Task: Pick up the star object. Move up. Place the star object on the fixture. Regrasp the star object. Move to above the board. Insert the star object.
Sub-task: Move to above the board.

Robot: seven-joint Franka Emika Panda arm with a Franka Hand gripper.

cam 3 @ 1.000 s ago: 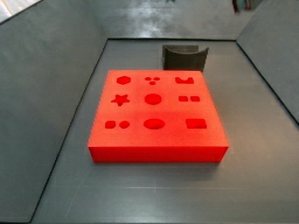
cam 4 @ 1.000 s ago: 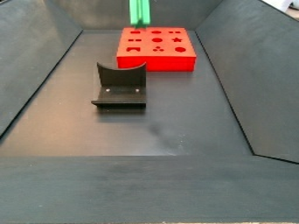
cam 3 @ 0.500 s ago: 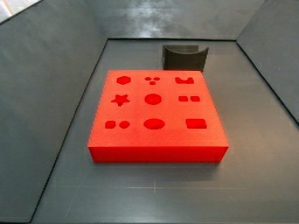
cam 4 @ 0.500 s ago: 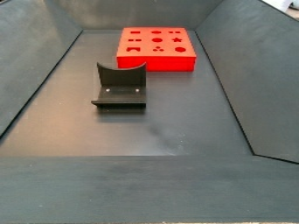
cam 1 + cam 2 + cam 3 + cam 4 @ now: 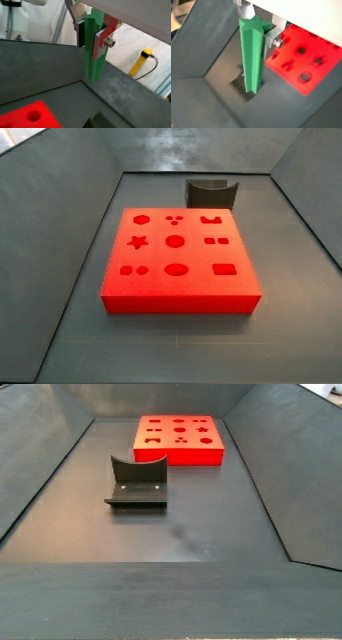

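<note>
The star object (image 5: pixel 95 52) is a long green bar with a star-shaped end, seen in both wrist views (image 5: pixel 250 55). My gripper (image 5: pixel 92 36) is shut on its upper part, with a silver finger (image 5: pixel 102 41) on one side and a dark pad on the other; it also shows in a wrist view (image 5: pixel 254 37). The bar hangs high above the floor. The red board (image 5: pixel 181 258) with its star hole (image 5: pixel 136 242) lies in both side views (image 5: pixel 181 439). The fixture (image 5: pixel 136 482) stands apart from it (image 5: pixel 211 193). Gripper and star are out of both side views.
Grey sloping walls (image 5: pixel 40 464) close in the dark floor (image 5: pixel 174 534). A corner of the board shows in both wrist views (image 5: pixel 27 115) (image 5: pixel 304 60). A yellow tool with a cable (image 5: pixel 141 60) lies outside the enclosure.
One second ago the green bar hung at the top of a side view above the board. It has since risen out of both side views.
</note>
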